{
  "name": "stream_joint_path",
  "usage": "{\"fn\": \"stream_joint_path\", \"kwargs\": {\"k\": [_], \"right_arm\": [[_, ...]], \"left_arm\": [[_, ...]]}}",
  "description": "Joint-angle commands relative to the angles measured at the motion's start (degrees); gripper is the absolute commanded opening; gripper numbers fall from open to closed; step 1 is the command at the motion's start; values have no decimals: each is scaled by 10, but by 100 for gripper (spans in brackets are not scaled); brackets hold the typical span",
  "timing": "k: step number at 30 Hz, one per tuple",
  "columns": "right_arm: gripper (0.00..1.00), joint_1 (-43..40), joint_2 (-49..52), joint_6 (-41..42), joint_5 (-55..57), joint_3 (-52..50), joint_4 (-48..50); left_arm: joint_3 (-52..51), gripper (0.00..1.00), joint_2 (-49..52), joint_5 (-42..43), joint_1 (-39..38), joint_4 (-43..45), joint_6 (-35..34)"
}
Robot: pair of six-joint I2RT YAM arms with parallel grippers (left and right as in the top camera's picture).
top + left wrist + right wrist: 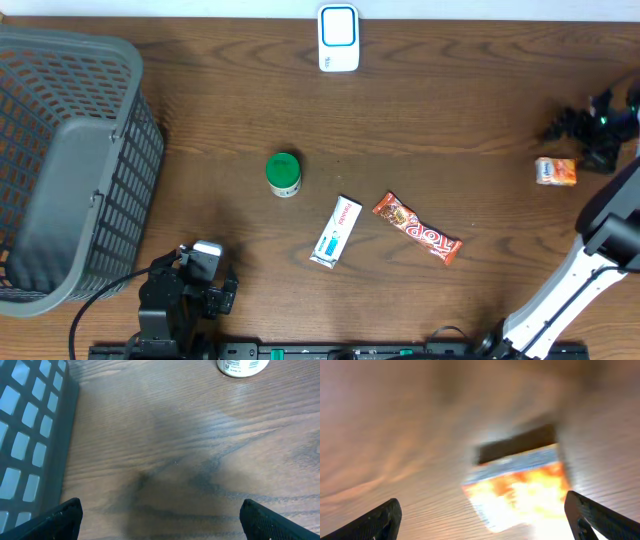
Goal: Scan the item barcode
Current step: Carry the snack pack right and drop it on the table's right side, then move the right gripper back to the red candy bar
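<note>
A small orange and white snack packet (pixel 555 172) lies on the table at the far right. My right gripper (pixel 588 140) hovers just beyond it, open. In the right wrist view the packet (pixel 520 485) is blurred and bright, lying on the wood between and ahead of the spread fingers (pixel 485 516); nothing is held. A white and blue barcode scanner (pixel 338 38) stands at the back centre. My left gripper (pixel 205 262) rests at the front left, open over bare wood (pixel 160 516).
A large grey mesh basket (pixel 70 160) fills the left side, its wall (pixel 30 440) near the left gripper. A green-lidded jar (pixel 284 174), a white and blue bar (pixel 336 232) and a red chocolate bar (pixel 417 228) lie mid-table.
</note>
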Motion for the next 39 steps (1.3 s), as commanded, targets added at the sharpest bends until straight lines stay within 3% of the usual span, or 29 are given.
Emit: {"fn": "stream_joint_path", "kwargs": {"k": [1, 8, 13, 14, 15, 17, 18, 24, 27, 30, 35, 37, 38, 39], "right_arm": [[99, 45, -85, 30, -32, 22, 0], [99, 141, -192, 128, 163, 22, -27], [99, 216, -229, 69, 143, 22, -119], [90, 240, -230, 46, 139, 22, -145], [90, 258, -230, 31, 135, 21, -161], [99, 293, -230, 10, 131, 12, -180], [99, 313, -231, 0, 131, 7, -188], [99, 442, -232, -5, 164, -40, -188], [99, 501, -233, 32, 213, -77, -179], [99, 556, -233, 82, 264, -139, -156], [99, 604, -231, 84, 255, -275, -96], [79, 614, -231, 84, 233, -316, -74], [73, 617, -231, 84, 224, -328, -64], [75, 619, -231, 84, 217, -335, -55]], "left_arm": [[-8, 98, -3, 3, 2, -28, 1], [-8, 98, -3, 3, 2, -28, 1], [-8, 98, -3, 3, 2, -28, 1], [-8, 98, -3, 3, 2, -28, 1], [-8, 98, -3, 3, 2, -28, 1], [-8, 98, -3, 3, 2, -28, 1], [-8, 98, -3, 3, 2, -28, 1], [-8, 98, -3, 3, 2, -28, 1], [-8, 98, -3, 3, 2, -28, 1], [-8, 98, -3, 3, 2, -28, 1], [-8, 98, -3, 3, 2, -28, 1], [-8, 99, -3, 3, 2, -28, 1], [-8, 99, -3, 3, 2, -28, 1], [-8, 98, -3, 3, 2, -28, 1]]}}
